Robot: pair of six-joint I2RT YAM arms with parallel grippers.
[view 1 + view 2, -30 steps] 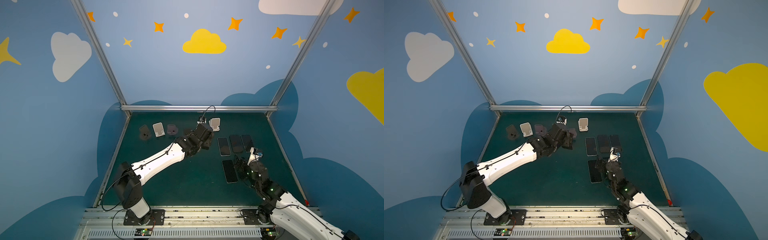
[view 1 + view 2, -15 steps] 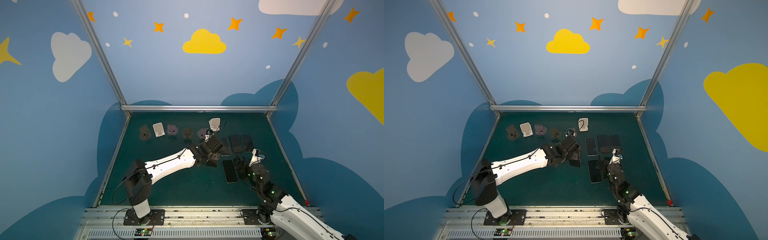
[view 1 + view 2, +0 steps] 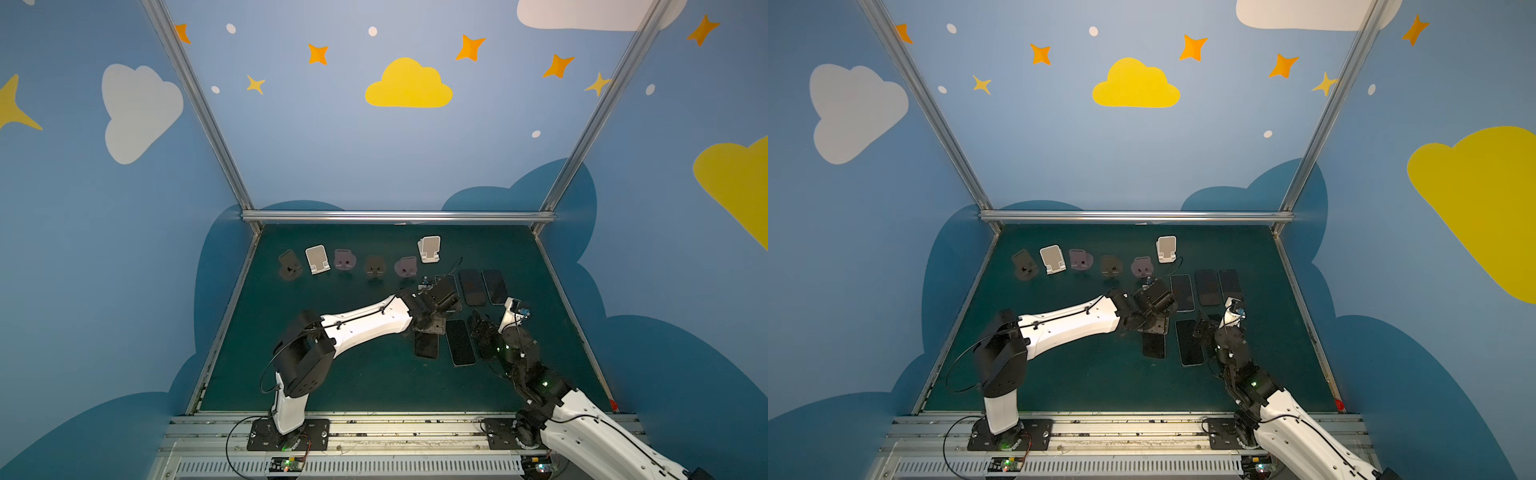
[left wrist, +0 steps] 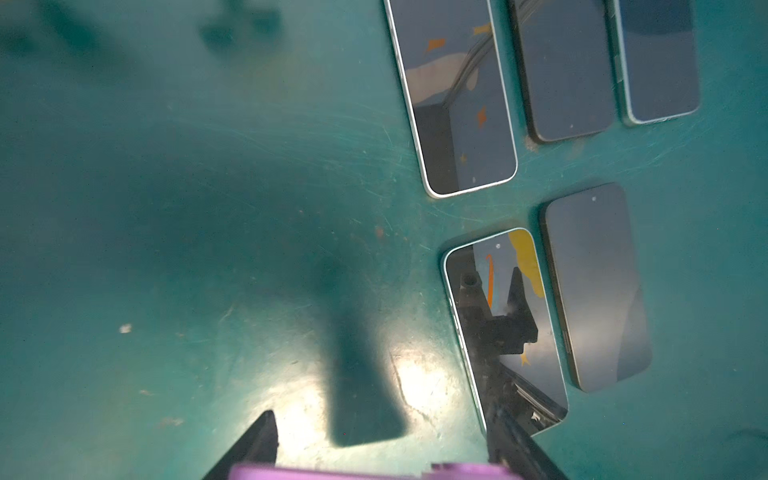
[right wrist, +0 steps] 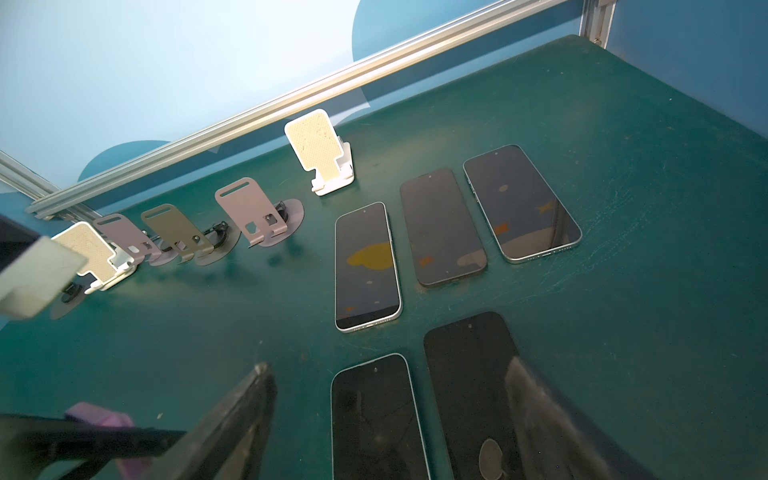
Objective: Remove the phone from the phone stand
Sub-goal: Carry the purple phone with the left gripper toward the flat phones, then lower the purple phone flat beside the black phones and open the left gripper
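Blue walls painted with clouds and stars are noted around a scuffed green table. Six phone stands are lined up along the far side, the white one at the right end set slightly further back; all are seen bare. Five phones are laid flat on the table, screens up: a far row of three and two nearer. The phone of the task is left of the near pair and well apart from the stands. Over this phone's far end the left gripper is held in both top views. In the left wrist view its fingers are spread moderately. One finger overlaps the phone's edge, and whether contact is made cannot be told. Just right of the near pair the right gripper is held low, jaws wide and empty. Both near phones are framed between its fingers in the right wrist view.
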